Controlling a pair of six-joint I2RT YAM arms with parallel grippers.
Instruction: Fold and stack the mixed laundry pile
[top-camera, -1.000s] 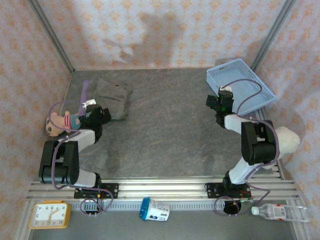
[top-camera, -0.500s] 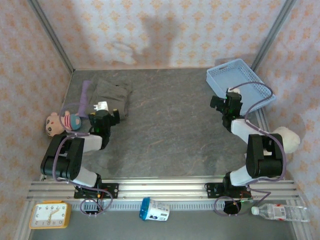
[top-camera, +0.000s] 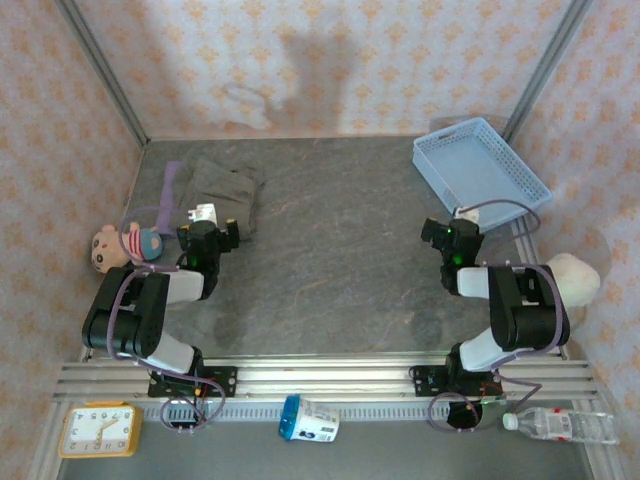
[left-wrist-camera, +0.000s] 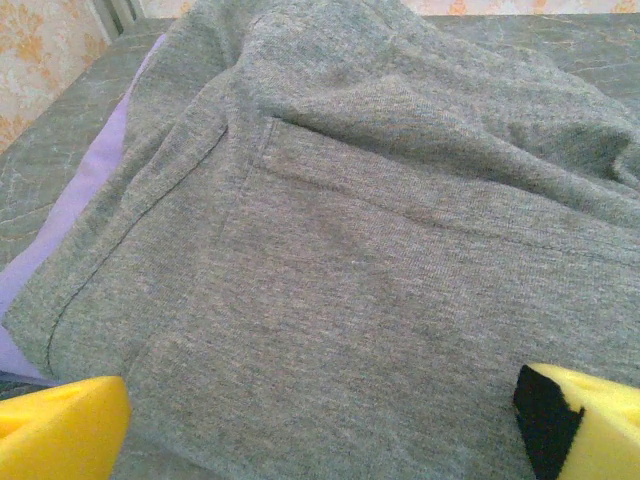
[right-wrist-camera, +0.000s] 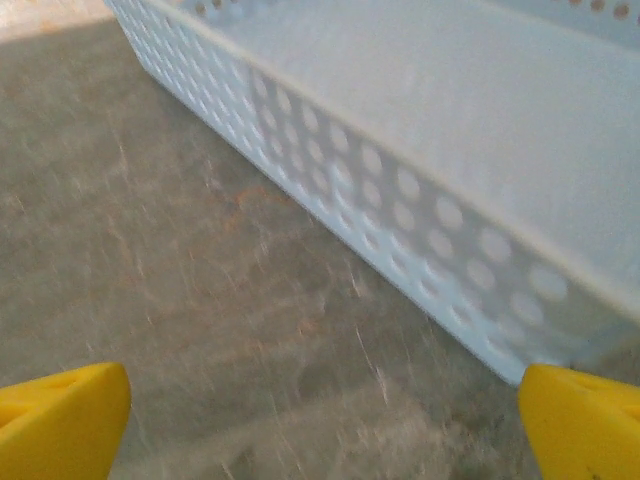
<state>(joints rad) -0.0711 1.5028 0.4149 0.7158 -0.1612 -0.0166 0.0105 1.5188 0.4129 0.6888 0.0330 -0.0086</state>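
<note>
Both hands gape empty; the left hand (top-camera: 204, 218) has swung over soft grey knit trousers (left-wrist-camera: 350, 260), atop a lilac shirt (left-wrist-camera: 75, 205), far-left on the worktop (top-camera: 340, 230); the right hand (top-camera: 447, 232) has backed off the perforated blue plastic basket (right-wrist-camera: 420, 200)

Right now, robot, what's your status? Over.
Left pincer open over grey trousers, lilac shirt underneath. Right pincer open, empty, beside blue basket. Plush doll by left arm, not blocking.

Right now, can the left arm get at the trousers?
Probably yes. The left gripper is open at the near edge of the trousers, with nothing between them. The shirt lies partly underneath.
</note>
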